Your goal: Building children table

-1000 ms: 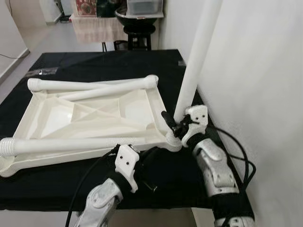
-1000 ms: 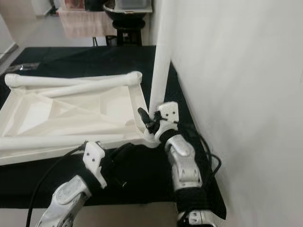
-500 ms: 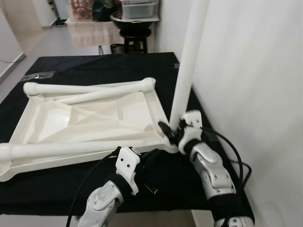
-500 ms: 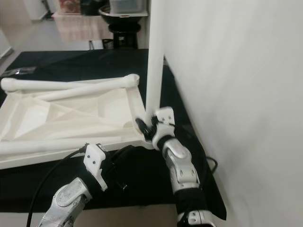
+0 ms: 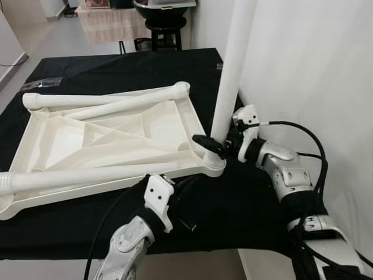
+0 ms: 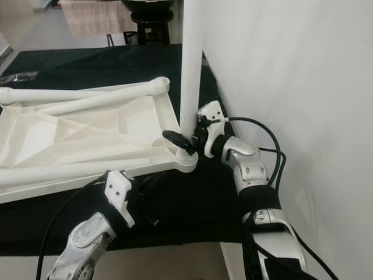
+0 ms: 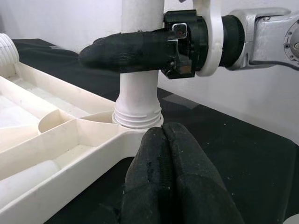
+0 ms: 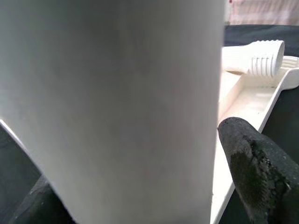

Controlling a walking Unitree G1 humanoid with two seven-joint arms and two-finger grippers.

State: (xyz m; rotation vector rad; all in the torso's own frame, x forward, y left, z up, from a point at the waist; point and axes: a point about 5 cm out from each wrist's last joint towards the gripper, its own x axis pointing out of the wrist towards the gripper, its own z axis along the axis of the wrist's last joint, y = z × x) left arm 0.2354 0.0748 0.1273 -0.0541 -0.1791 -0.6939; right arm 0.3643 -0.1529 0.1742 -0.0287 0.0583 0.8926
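— Clamped round the upright table leg [image 5: 232, 70] low down, just above its threaded collar, our right gripper [image 5: 217, 146] has one black finger on each side of the tube. Our left gripper [image 7: 170, 186] has its two fingers pressed together with nothing between them, parked on the black cloth [image 5: 116, 70] just beside the corner socket [image 5: 213, 164].

— And the tabletop?

— Upside down on the cloth, that white ribbed tabletop [image 5: 111, 137], with three more legs [image 5: 105, 100] lying loose across it. Our leg stands in the near right corner, close to the wall [image 5: 315, 76].

— What worries us from here?

— Cross-threading, we'd say. If the leg leans while we turn it, the thread could bite crooked and jam. The grip is low and the leg tall, so it may tip toward the wall. The tabletop could also spin on the cloth, since our left fingers only rest beside it rather than pinning it.

— Any brand or lettering?

— None we can read on the plastic or the grippers.
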